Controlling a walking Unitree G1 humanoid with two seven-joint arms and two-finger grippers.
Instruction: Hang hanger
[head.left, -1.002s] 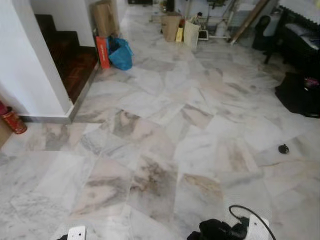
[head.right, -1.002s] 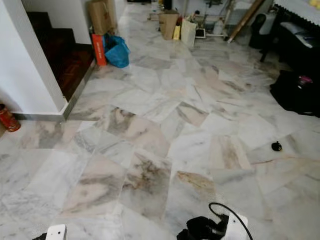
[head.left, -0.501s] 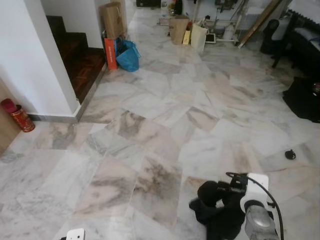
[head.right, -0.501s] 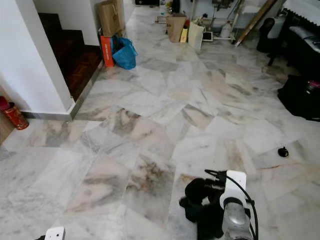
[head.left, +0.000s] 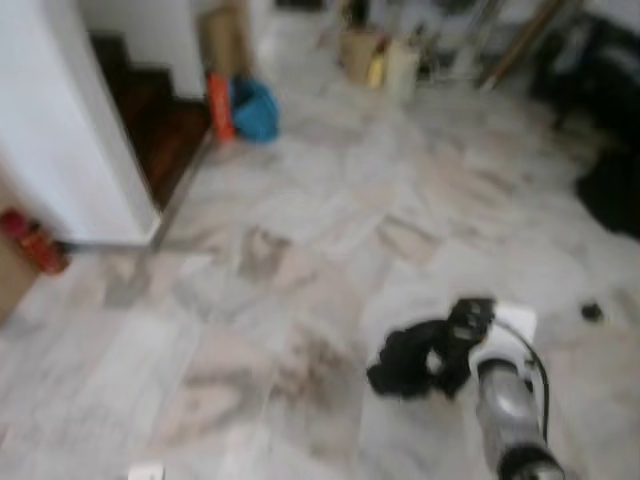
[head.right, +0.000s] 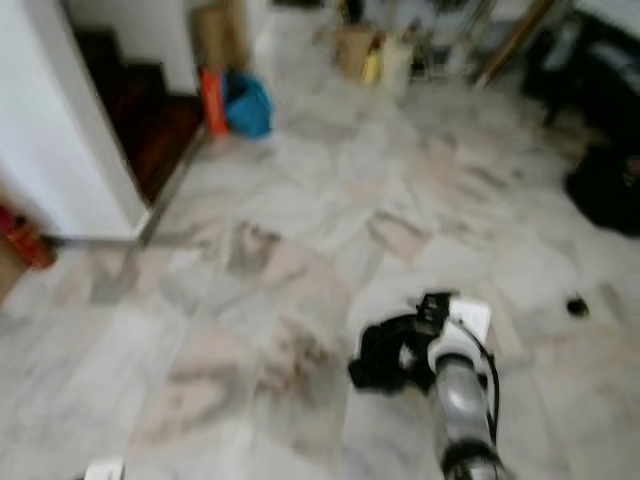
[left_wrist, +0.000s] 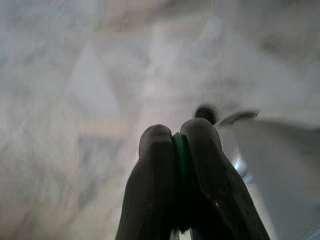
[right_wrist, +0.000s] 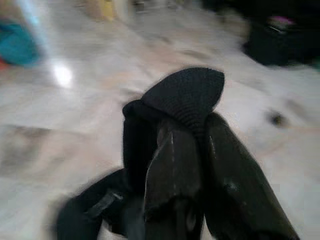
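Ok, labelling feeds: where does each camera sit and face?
Left eye: head, looking down at the marble floor; right arm holding a black cloth.
Right eye: same scene, shifted slightly.
Left wrist: along the left gripper, shut on a green strip, floor beyond.
Right wrist: along the right gripper, shut on the cloth.
Shared: cloth, eyes and right wrist.

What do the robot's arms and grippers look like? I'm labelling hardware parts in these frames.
The right arm is a silver metal tube with a white wrist block and a thin black cable looping beside it. The right gripper has two long, glossy black fingers. The left gripper has two rounded dark fingers.
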